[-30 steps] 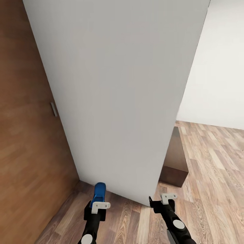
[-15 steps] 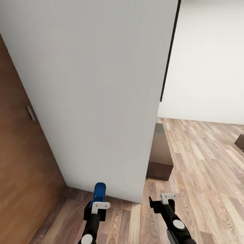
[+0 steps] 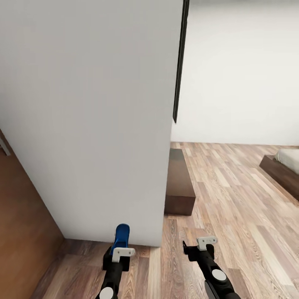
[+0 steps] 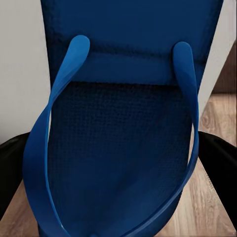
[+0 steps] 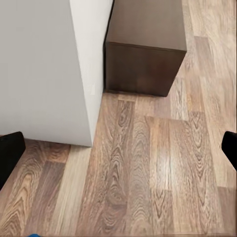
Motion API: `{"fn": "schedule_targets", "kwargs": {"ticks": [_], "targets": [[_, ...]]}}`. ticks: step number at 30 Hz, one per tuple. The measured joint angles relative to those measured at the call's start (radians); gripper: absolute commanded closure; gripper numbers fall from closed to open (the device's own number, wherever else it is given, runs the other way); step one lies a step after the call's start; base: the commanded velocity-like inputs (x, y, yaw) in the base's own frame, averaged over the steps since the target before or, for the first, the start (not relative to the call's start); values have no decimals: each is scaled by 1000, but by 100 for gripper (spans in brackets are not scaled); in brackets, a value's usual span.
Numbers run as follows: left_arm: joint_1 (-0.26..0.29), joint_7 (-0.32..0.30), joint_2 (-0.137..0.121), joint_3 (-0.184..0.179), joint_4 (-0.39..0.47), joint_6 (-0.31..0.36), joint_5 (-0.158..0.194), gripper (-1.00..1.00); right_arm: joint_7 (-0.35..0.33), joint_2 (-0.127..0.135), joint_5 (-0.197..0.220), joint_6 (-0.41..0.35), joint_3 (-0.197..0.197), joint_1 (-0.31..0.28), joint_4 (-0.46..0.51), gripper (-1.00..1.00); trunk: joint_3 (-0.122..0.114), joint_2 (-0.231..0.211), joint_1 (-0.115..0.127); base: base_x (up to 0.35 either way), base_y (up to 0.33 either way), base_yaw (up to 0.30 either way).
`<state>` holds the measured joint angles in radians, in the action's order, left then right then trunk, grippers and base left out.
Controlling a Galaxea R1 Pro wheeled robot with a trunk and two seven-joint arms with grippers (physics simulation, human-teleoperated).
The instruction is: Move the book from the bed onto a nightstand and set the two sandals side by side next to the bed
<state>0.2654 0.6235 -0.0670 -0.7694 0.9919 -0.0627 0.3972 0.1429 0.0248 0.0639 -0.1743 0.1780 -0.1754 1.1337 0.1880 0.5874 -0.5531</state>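
A bright blue sandal [image 3: 122, 234] stands heel-up low in the head view, with my left gripper [image 3: 119, 248] shut on it. In the left wrist view the sandal's sole and straps [image 4: 118, 123] lie between the black fingers [image 4: 10, 168]. My right gripper [image 3: 194, 245] hangs open over the wood-plank floor [image 5: 148, 163], nothing between its fingers [image 5: 10, 153]. At the far right a corner of the bed [image 3: 286, 164] shows, dark brown frame under a grey mattress. The book is out of view.
A white wall end [image 3: 91, 124] stands straight ahead, close to both grippers. A low dark brown cabinet [image 3: 179, 182] sits against it; I cannot tell if it is a nightstand. A brown wooden door [image 3: 20, 232] is at the left. Open floor [image 3: 241, 199] stretches right toward the bed.
The camera has swung to the right: the wall and door slid left in the picture, and the bed corner came into view. Both grippers keep their pose, the left still shut on the sandal.
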Motion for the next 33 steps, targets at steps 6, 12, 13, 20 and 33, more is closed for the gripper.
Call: {"fn": "schedule_targets", "kwargs": {"ticks": [6,12,13,20,33], "targets": [[0,0,3,0,-11,0,-1,100,0,0,0,0,0,0,0,-100,0,0,0,0,0,-285],[0,0,4,0,-13,0,-1,100,0,0,0,0,0,0,0,-100,0,0,0,0,0,-285],[0,0,4,0,-13,0,-1,100,0,0,0,0,0,0,0,-100,0,0,0,0,0,-285],[0,-1,4,0,-13,0,-1,100,1,0,1,0,0,0,0,-100,0,0,0,0,3,-285],[0,0,4,0,-14,0,-3,100,1,0,0,0,0,0,0,-100,0,0,0,0,141,-285]]}}
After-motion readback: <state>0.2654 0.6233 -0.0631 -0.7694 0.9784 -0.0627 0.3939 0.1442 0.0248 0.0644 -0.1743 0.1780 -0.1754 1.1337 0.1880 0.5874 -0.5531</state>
